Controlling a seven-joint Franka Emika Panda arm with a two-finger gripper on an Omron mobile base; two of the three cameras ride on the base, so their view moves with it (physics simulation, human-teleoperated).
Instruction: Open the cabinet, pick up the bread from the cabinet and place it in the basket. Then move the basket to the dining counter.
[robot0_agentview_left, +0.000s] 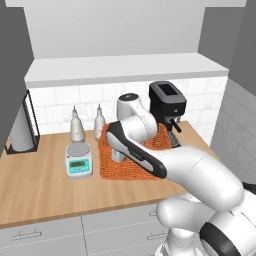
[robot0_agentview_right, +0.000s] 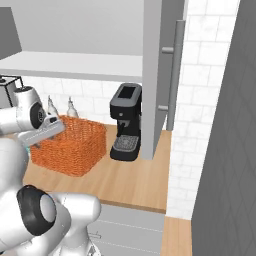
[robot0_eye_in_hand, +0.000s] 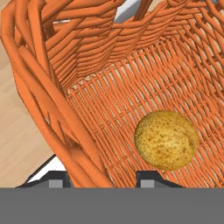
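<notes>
Pincer: the pincer (robot0_eye_in_hand: 103, 178) straddles the basket's near wall, one tip outside and one inside, and looks pinched on the wicker rim; how firm the hold is cannot be told.
Basket wall: the basket (robot0_eye_in_hand: 65, 118) rises right between the tips, its thick braided edge running up and away from them.
Bread: the bread (robot0_eye_in_hand: 166, 140), a round golden piece, lies on the basket floor just beyond the inner tip, apart from it.
Counter: bare wood of the counter (robot0_agentview_left: 45, 185) lies outside the outer tip; a digital scale (robot0_agentview_left: 79, 161) stands just beside the basket, two bottles (robot0_agentview_left: 99, 121) behind it.
Farther off: a black coffee machine (robot0_agentview_right: 126, 122) stands past the basket's far end, the open cabinet (robot0_agentview_right: 155, 75) door beside it.
Step in hand: judged as gripping the loaded basket for the move to the dining counter.
How to do it well: lift straight and level so the bread stays inside, clear the scale and coffee machine, watch for the one-sided hold tilting the basket.
</notes>
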